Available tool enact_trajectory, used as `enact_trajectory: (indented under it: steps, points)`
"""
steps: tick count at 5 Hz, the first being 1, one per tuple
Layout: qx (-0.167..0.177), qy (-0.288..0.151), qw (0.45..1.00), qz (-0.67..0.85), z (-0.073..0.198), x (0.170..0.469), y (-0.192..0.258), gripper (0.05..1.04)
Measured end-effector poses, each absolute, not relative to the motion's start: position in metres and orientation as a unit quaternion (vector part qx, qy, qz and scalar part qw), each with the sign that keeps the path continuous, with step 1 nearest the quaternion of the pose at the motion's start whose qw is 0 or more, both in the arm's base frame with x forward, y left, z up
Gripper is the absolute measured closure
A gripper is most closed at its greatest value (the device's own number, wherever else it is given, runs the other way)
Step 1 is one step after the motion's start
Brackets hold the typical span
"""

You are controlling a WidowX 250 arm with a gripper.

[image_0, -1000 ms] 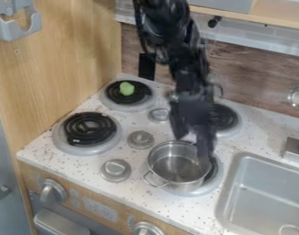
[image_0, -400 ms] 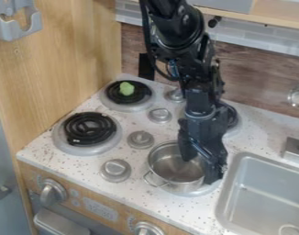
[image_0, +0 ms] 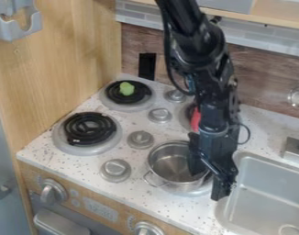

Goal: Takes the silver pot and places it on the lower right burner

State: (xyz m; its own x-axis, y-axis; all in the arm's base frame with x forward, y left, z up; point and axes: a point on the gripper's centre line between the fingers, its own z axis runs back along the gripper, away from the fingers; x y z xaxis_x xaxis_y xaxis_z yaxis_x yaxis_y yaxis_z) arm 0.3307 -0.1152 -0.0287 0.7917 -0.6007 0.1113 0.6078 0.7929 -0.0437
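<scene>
Your pot (image_0: 176, 167) at five o'clock is smooth, glossy metal; your sink (image_0: 268, 193) at four looks satiny grey. You have a matt, speckled tabletop (image_0: 81, 164), smooth grained wood panelling (image_0: 60, 59) at ten, and a rougher-looking wood-grain backboard (image_0: 262, 66) at two.

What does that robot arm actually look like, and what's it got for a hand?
The arm is black all over, built of chunky, rounded joints and blocky segments with a slight shine. A thin black cable loops along its side, and a small touch of blue shows near the middle joint. For a hand it has a black gripper with two stout, angular fingers.
</scene>
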Motion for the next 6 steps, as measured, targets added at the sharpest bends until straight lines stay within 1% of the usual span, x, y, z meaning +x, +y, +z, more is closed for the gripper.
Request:
enact_trajectory:
  steps: [1,2,3,4,6]
  points:
    - [-0.038,-0.039,0.946,-0.320,-0.036,0.331,-0.120,0.147]
    - [-0.037,-0.039,0.947,-0.317,-0.039,0.334,-0.120,0.461]
    - [-0.034,-0.034,0.947,-0.317,-0.042,0.333,-0.120,0.744]
    - [-0.030,-0.035,0.948,-0.316,-0.042,0.333,-0.120,0.864]
    - [-0.023,-0.059,0.947,-0.316,-0.031,0.334,-0.118,0.961]
